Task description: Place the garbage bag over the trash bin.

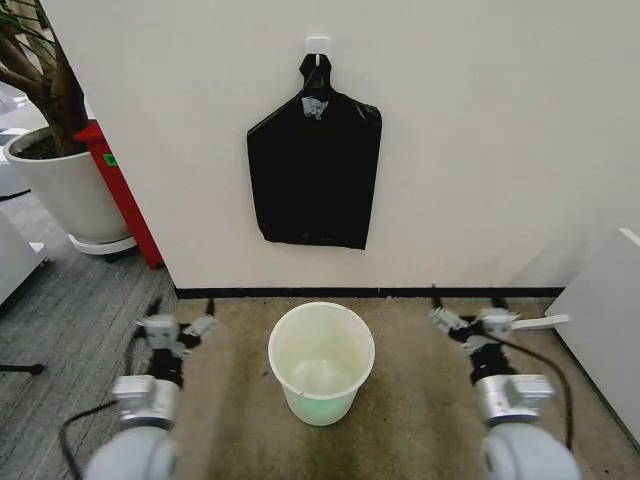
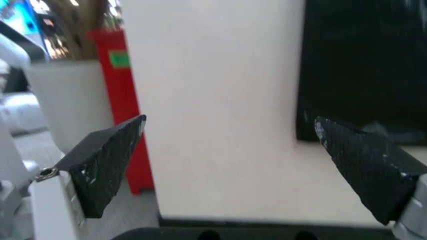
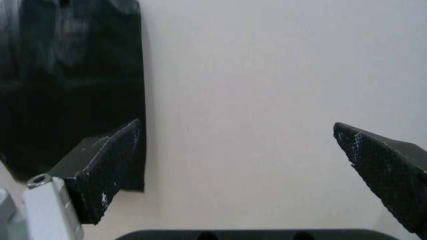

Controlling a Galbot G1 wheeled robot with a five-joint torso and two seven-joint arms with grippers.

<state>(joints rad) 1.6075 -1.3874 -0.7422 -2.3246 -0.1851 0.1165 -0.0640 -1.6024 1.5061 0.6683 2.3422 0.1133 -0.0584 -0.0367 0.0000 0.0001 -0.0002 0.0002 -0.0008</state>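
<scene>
- The garbage bag (image 1: 314,165) hangs lengthwise down the wall, above and beyond the trash bin (image 1: 321,362), midway between my arms.
- My left gripper (image 1: 176,331) and right gripper (image 1: 472,322) flank the bin, fingers spread, holding nothing.

A flat black bag bundle (image 1: 313,180) with a gathered neck is hung from a white hook (image 1: 317,45) on the cream wall (image 1: 480,150). A black baseboard (image 1: 400,292) is seen below. At far left, a large white plant pot (image 1: 70,190) is set just beside a red upright panel (image 1: 125,195). Grey carpet (image 1: 80,300) is noted there.
</scene>
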